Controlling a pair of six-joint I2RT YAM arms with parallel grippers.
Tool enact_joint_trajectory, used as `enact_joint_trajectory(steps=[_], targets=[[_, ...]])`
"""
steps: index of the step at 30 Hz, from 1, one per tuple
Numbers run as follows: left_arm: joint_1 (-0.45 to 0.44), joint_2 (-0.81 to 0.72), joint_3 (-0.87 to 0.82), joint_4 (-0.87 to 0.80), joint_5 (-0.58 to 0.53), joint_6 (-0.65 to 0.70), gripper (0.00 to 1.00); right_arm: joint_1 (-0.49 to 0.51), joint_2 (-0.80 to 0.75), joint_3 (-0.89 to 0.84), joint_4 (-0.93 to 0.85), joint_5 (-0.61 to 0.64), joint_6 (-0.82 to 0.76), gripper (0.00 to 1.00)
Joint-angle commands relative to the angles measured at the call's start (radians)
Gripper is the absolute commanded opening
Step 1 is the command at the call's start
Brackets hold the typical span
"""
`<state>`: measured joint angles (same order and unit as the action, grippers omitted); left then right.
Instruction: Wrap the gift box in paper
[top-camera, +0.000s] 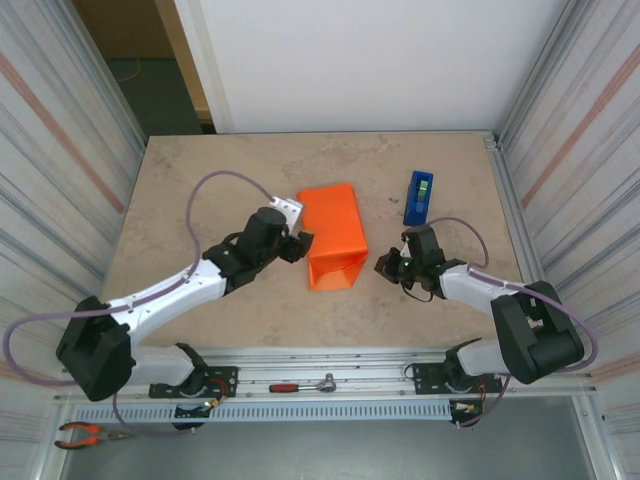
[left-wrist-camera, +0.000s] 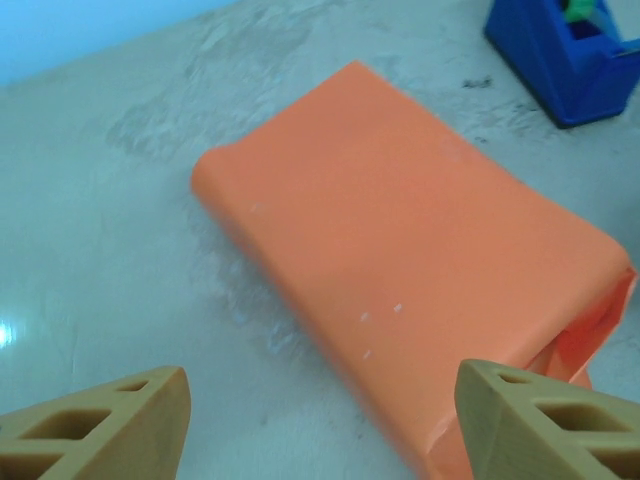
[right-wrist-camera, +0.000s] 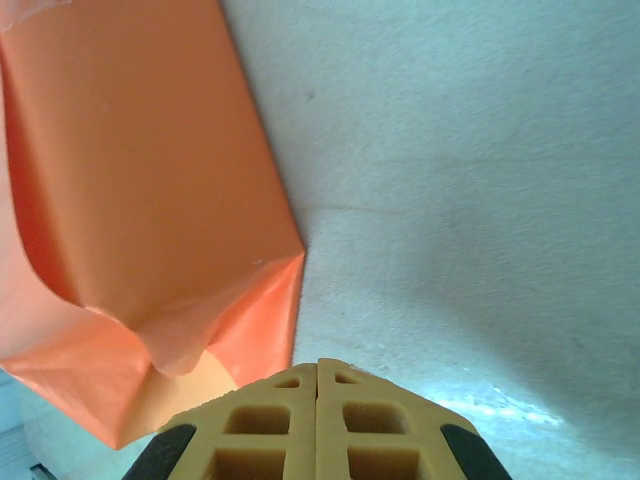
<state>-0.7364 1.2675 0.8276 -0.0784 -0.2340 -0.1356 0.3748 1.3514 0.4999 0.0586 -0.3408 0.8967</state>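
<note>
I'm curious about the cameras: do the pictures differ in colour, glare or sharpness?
Left wrist view: table tinted blue-grey, small glare at the picture's left edge. Right wrist view: bluish, broad shadow right of the orange paper. Top view: warmer beige, even, sharp.

Orange paper (top-camera: 333, 235) folded into flat sleeve, near end flared open.

Overhead looks down; both close wrist views share paper (left-wrist-camera: 400, 250)

A blue tape dispenser (top-camera: 419, 197) is stood on the beige table (top-camera: 200, 190), right of centre toward the back. A red-handled ratchet (top-camera: 303, 385) is laid on the metal rail (top-camera: 390, 384) at the near edge; orange-handled pliers (top-camera: 88, 433) are seen lower left.
</note>
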Motion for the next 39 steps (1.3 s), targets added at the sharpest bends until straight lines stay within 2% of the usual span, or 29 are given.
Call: enact_joint_trajectory(steps=[1,7,27,39], targets=[[0.04,-0.051,-0.076,0.0,0.048,-0.206,0.72,0.005,-0.008,0.003,-0.032,-0.038,-0.023,0.0],[0.078,-0.056,-0.167,0.04,0.069,-0.291,0.72,0.076,0.057,0.038,0.025,0.0,0.021,0.0],[0.092,0.05,-0.175,0.08,0.122,-0.312,0.73,0.225,0.298,0.117,0.318,0.062,0.203,0.0],[0.092,0.066,-0.206,0.121,0.136,-0.345,0.73,0.249,0.273,0.071,0.237,0.12,0.201,0.0]])
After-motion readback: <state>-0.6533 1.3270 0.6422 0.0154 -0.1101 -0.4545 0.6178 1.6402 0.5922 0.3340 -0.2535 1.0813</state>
